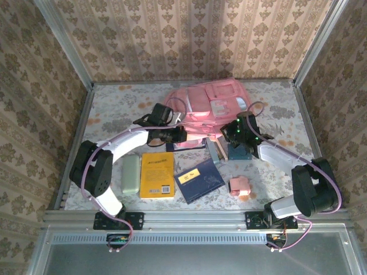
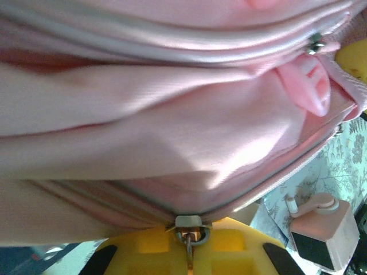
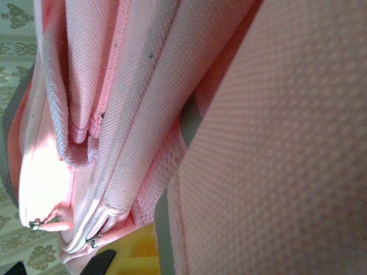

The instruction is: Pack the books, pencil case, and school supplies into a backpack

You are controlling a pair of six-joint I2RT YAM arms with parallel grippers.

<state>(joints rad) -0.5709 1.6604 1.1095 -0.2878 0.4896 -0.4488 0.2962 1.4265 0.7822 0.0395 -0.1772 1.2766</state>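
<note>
Left jaws are closed on the zip pull (image 2: 188, 243) of the backpack (image 1: 213, 106), with the left gripper (image 1: 174, 135) at its near left corner. On the near right corner the right gripper (image 1: 234, 133) is clamped shut on pink cloth. This backpack lies far centre on the table (image 1: 109, 109). Nearer, from left to right, lie the pencil case (image 1: 131, 173), yellow book (image 1: 157, 175), navy book (image 1: 199, 180) and pink piece (image 1: 239, 185). Beside the right gripper sit the teal square (image 1: 238, 152) and grey bar (image 1: 213, 150)
</note>
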